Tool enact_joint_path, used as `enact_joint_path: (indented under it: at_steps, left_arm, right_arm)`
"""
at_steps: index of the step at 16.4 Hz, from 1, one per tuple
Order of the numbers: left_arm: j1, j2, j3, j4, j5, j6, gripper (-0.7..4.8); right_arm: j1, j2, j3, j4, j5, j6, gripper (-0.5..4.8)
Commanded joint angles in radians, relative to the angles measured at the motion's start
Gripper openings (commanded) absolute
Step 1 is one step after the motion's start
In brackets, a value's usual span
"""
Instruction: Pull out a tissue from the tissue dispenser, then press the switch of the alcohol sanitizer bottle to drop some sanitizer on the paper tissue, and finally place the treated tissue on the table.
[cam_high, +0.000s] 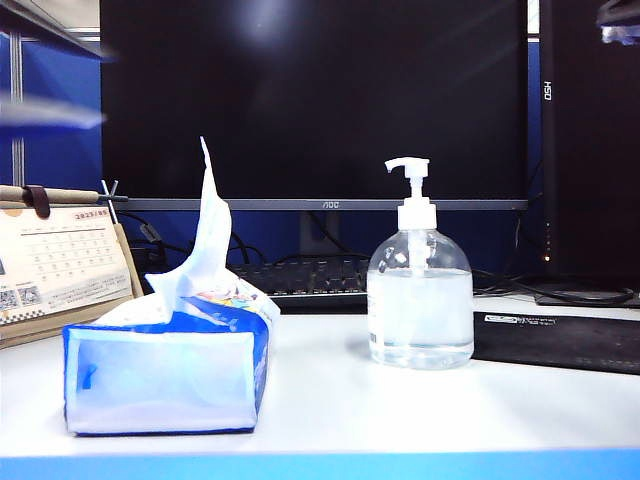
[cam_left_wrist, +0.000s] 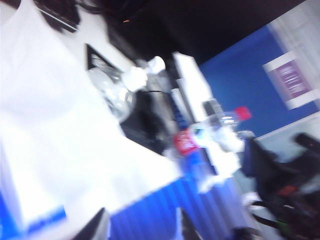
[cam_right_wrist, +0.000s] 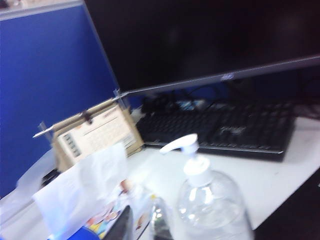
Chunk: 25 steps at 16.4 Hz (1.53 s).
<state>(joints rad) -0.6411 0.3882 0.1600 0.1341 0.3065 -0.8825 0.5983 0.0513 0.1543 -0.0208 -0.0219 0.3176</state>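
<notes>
The blue tissue dispenser (cam_high: 165, 375) lies at the left of the white table (cam_high: 330, 400). A white tissue (cam_high: 205, 235) stands up out of its top. To its right stands the clear alcohol sanitizer bottle (cam_high: 420, 310) with its white pump switch (cam_high: 410, 170). My left gripper (cam_left_wrist: 142, 229) is open and empty above the table's edge, in a blurred view, with the bottle (cam_left_wrist: 112, 95) far ahead. My right gripper (cam_right_wrist: 141, 225) is nearly closed and held away from the dispenser, pointing between the tissue (cam_right_wrist: 82, 190) and the bottle (cam_right_wrist: 215, 212). It touches nothing.
A desk calendar (cam_high: 60, 265) leans behind the dispenser. A black keyboard (cam_high: 300, 280) and a large monitor (cam_high: 320, 100) stand at the back. A black mat (cam_high: 560, 340) lies to the right of the bottle. A water bottle with a red label (cam_left_wrist: 215, 127) shows off the table.
</notes>
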Motion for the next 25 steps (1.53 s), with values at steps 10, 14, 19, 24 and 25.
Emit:
enact_joint_path:
  at_steps: [10,14,19,24,25]
  left_arm:
    - [-0.047,0.699,0.417,-0.198,-0.238,0.41,3.19]
    - [-0.048,0.7,0.417,-0.159,-0.193,0.35,3.19]
    - [-0.048,0.705,0.417,-0.194,-0.198,0.346,3.18]
    - [-0.048,0.796,0.417,-0.19,-0.194,0.349,3.07]
    - [-0.048,0.822,0.417,-0.19,-0.198,0.352,3.04]
  right_arm:
    - [-0.006,0.0,0.011,-0.061,0.005,-0.008,0.55]
    - [-0.005,0.0,0.01,-0.08,0.004,-0.035,0.55]
    - [-0.005,0.0,0.01,-0.087,0.003,-0.034,0.55]
    - [-0.005,0.0,0.01,-0.113,0.003,-0.034,0.55]
    - [-0.005,-0.001,0.01,-0.114,0.001,-0.034,0.54]
